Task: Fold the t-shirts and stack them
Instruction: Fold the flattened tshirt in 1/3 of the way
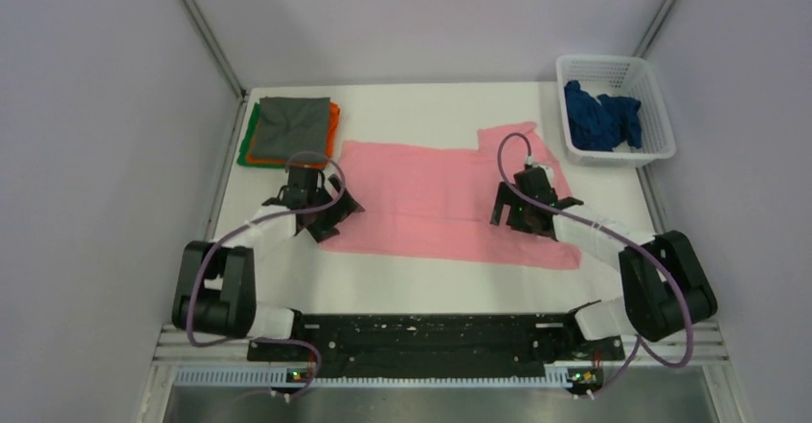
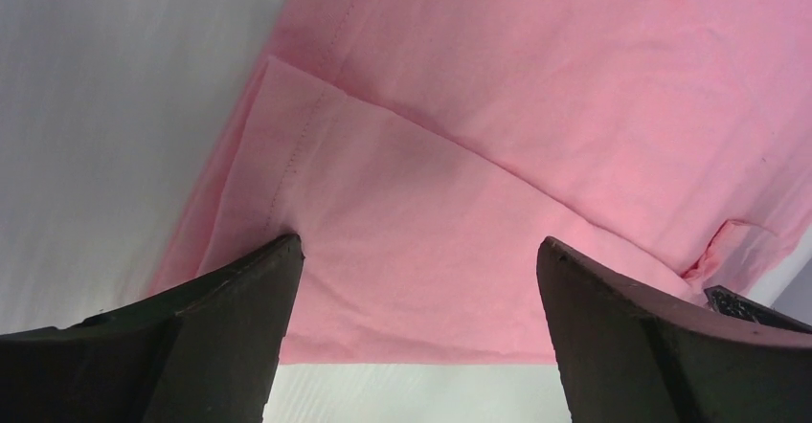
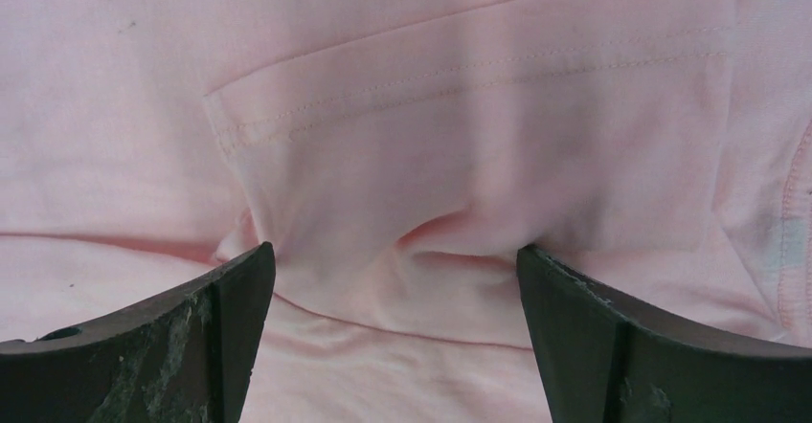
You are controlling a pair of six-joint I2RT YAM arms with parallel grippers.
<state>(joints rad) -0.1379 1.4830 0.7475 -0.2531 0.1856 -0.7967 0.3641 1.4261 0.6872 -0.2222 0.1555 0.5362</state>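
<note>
The light pink t-shirt [image 1: 431, 198] lies spread flat in the middle of the white table. My left gripper [image 1: 337, 214] is open, low over the shirt's left edge; the left wrist view shows pink cloth [image 2: 498, 155] with a folded flap between the wide-apart fingers. My right gripper [image 1: 514, 214] is open over the shirt's right part; the right wrist view shows a folded sleeve [image 3: 460, 174] with a small pucker between the fingers. A dark blue t-shirt [image 1: 600, 115] lies crumpled in the white basket. A folded grey shirt [image 1: 292, 126] tops orange [image 1: 332, 134] and green [image 1: 245, 141] ones at back left.
The white mesh basket [image 1: 661, 126] stands at the back right corner. Grey enclosure walls stand left, right and behind. Bare white table [image 1: 402, 284] lies between the pink shirt and the arm bases.
</note>
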